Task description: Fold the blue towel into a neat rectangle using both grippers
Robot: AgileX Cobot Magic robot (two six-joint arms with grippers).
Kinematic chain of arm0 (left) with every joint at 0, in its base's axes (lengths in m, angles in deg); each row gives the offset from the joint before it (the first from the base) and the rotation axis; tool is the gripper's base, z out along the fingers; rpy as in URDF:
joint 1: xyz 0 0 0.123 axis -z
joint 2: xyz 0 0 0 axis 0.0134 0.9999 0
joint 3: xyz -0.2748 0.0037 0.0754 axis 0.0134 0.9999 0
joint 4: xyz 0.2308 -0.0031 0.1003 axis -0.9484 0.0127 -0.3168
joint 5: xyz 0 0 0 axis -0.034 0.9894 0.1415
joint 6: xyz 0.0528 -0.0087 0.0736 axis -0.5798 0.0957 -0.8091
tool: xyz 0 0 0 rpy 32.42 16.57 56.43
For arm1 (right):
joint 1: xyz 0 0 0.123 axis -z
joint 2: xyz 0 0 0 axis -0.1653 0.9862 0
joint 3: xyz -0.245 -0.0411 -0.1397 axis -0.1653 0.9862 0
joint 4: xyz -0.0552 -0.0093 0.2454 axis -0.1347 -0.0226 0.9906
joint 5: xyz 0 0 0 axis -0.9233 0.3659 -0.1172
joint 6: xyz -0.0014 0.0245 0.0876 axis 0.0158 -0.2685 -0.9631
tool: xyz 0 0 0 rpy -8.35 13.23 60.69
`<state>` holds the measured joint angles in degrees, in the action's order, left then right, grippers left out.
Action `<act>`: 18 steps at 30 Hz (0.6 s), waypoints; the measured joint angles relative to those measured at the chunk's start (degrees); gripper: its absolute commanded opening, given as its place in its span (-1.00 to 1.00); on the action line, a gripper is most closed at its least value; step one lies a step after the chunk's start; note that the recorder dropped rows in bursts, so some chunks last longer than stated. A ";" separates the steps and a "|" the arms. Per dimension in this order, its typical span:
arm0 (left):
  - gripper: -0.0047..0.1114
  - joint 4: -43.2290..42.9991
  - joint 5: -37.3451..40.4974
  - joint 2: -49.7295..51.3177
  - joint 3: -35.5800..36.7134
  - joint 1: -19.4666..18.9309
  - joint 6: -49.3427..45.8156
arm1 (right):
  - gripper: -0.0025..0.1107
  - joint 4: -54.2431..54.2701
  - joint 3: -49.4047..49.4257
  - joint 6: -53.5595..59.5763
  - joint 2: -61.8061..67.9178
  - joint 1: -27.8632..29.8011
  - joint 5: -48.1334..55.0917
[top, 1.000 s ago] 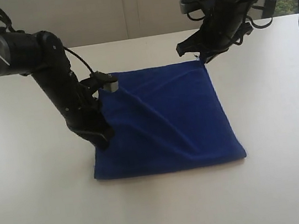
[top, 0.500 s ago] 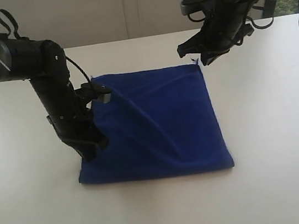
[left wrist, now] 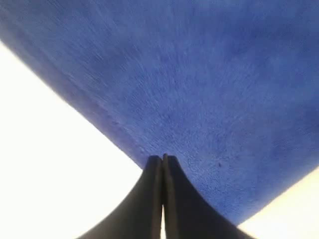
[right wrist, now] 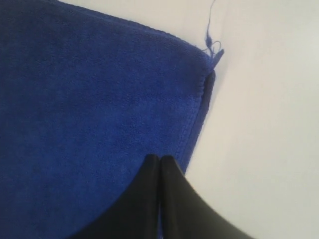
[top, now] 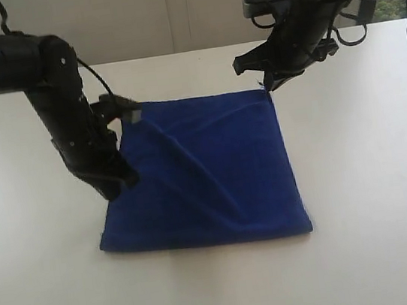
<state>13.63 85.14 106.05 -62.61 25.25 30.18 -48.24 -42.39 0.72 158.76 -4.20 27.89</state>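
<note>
While the blue towel (top: pixel 207 175) lies spread on the white table (top: pixel 373 174), creased by a diagonal ridge, the left claw (top: pixel 117 186) has its jaws pressed together on the towel's left edge. The right claw (top: pixel 266 83) is likewise shut but hovers over the cloth just inside the far right corner, where a loose thread (right wrist: pixel 209 30) trails onto the table.

I see the blue towel (top: pixel 207 175) spread on the white table (top: pixel 373 174), with creases running diagonally across it. My left gripper (top: pixel 115 187) pinches its left edge, and my right gripper (top: pixel 265 84) hovers near its far right corner.
</note>
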 measured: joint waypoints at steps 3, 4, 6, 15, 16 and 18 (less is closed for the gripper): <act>-0.92 0.03 -2.03 -3.07 -0.36 0.00 0.09 | -0.96 1.48 0.00 0.21 0.00 0.00 0.00; -0.92 0.03 -2.55 -3.47 -0.40 0.00 0.09 | -0.96 1.93 0.00 0.25 0.00 0.00 0.00; -0.92 0.03 -4.02 -3.26 -0.25 0.00 0.09 | -0.96 2.33 0.00 0.36 0.00 0.00 0.00; -0.92 0.03 -6.57 1.14 3.43 0.00 0.09 | -0.96 2.71 0.09 0.36 4.40 0.00 -3.62; -0.92 0.03 -6.57 1.18 3.57 0.00 0.09 | -0.96 2.71 0.24 0.36 4.88 0.00 -4.28; -0.92 0.17 -6.77 1.18 3.57 0.00 0.09 | -0.96 2.71 0.38 0.36 5.75 -0.10 -5.75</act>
<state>13.81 78.37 107.23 -59.04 25.25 30.27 -45.53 -42.01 1.08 164.52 -4.30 22.14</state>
